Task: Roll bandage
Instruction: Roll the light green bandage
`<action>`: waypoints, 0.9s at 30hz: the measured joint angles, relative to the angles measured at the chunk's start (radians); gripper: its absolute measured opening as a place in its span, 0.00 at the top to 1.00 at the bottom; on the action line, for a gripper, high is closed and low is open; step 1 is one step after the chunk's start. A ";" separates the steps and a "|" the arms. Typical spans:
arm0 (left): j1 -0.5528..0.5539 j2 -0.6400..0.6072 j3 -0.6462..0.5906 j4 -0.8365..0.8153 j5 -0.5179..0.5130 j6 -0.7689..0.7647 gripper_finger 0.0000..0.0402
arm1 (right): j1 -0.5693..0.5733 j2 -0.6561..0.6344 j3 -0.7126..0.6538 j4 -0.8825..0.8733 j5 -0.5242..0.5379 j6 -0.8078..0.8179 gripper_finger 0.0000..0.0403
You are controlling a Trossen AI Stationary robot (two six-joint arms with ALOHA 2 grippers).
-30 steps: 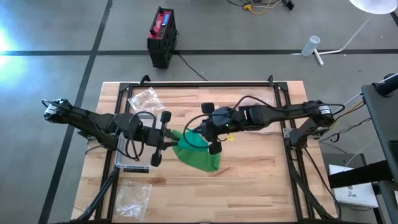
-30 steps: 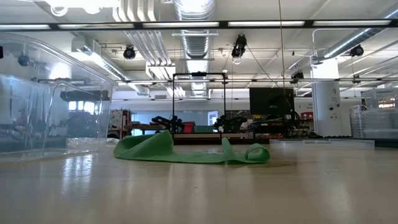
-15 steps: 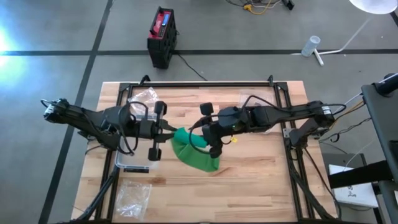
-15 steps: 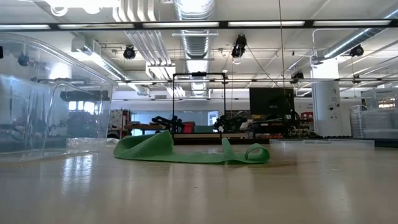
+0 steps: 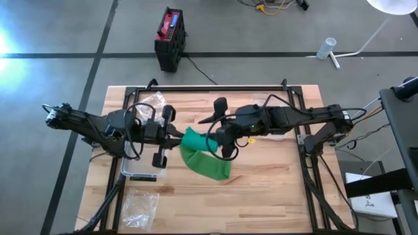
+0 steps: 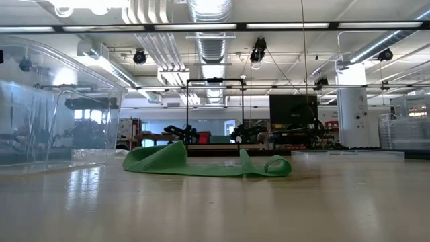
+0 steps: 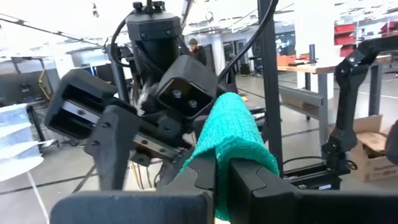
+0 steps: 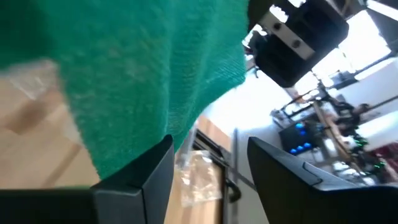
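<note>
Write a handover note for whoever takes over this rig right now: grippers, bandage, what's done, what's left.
Left gripper: shut on the green bandage, pinching its rolled end, as the left wrist view shows.
Right gripper: open, right beside that rolled end, holding nothing.
Bandage: one end lifted between the two grippers near the middle of the wooden table; the rest is up in the air too, clear of the wood.
Done: a first small roll at the held end.
Left: wind in the loose tail, probably with the right gripper re-gripping first.

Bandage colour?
Green bandage, with a woven texture; left wrist view shows it best.
</note>
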State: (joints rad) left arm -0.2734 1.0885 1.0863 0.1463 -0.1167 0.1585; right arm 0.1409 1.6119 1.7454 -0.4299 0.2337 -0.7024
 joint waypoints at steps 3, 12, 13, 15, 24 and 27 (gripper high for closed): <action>0.000 -0.010 -0.001 -0.015 0.019 0.012 1.00 | -0.003 0.000 0.000 -0.002 0.040 -0.015 0.52; 0.002 -0.113 -0.001 0.001 0.043 0.018 1.00 | -0.004 -0.012 0.000 0.005 0.134 0.019 0.49; 0.002 -0.115 -0.001 -0.001 0.030 0.018 1.00 | -0.004 -0.013 0.000 0.018 0.135 0.023 0.48; 0.002 -0.119 -0.001 -0.007 0.017 0.017 1.00 | -0.004 -0.016 0.000 0.037 0.134 0.034 0.46; 0.003 -0.135 -0.002 -0.074 -0.102 0.031 1.00 | 0.038 -0.026 0.000 0.045 0.107 -0.013 0.44; 0.003 -0.138 -0.002 -0.057 -0.102 0.061 1.00 | 0.045 -0.026 0.000 0.035 0.014 0.025 0.44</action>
State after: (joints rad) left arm -0.2703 0.9508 1.0840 0.0898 -0.2188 0.2192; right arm 0.1856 1.5862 1.7451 -0.3953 0.2480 -0.6774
